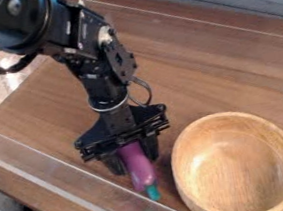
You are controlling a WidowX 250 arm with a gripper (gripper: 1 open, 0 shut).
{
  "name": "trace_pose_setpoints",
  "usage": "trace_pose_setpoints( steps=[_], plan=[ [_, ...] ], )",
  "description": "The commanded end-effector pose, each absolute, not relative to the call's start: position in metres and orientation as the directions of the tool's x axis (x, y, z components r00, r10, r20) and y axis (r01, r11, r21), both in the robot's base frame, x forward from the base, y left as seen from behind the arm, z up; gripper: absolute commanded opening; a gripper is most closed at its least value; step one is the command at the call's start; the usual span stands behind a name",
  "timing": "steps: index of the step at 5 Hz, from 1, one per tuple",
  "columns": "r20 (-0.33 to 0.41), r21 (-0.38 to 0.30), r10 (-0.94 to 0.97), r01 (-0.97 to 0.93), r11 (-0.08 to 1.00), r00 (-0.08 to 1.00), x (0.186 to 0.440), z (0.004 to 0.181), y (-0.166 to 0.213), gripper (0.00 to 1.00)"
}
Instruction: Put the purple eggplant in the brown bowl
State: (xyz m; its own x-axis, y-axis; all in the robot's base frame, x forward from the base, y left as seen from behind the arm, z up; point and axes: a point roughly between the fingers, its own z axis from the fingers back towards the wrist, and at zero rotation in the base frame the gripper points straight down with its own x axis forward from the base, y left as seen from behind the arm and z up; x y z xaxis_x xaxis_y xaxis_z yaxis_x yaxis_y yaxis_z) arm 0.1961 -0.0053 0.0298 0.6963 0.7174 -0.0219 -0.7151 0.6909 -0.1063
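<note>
The purple eggplant [139,166] lies on the wooden table near the front edge, its teal stem tip pointing toward the camera. My black gripper [133,155] points straight down over it, and its fingers are shut on the eggplant's upper half. Just to the right stands the brown bowl [239,168], large, round and empty, with a thick rim. A narrow gap separates the eggplant from the bowl's left rim.
A clear acrylic wall [61,181] runs along the table's front and left edges, close to the gripper. The wooden table [219,65] stretches back to a low wall at the rear.
</note>
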Motion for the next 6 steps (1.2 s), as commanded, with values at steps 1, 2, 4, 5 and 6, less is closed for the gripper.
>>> trace_pose_setpoints(
  steps=[1, 2, 4, 5, 6],
  plan=[
    [0.012, -0.122, 0.704, -0.698, 0.706, 0.710, 0.200, 0.039, -0.007, 0.00],
    [0.017, -0.114, 0.697, -0.691, 0.714, 0.717, 0.199, 0.041, -0.007, 0.00],
    [0.027, -0.099, 0.683, -0.677, 0.729, 0.730, 0.196, 0.045, -0.008, 0.00],
    [0.033, -0.091, 0.675, -0.671, 0.736, 0.737, 0.195, 0.048, -0.008, 0.00],
    [0.038, -0.084, 0.668, -0.664, 0.743, 0.743, 0.194, 0.050, -0.008, 0.00]
  ],
)
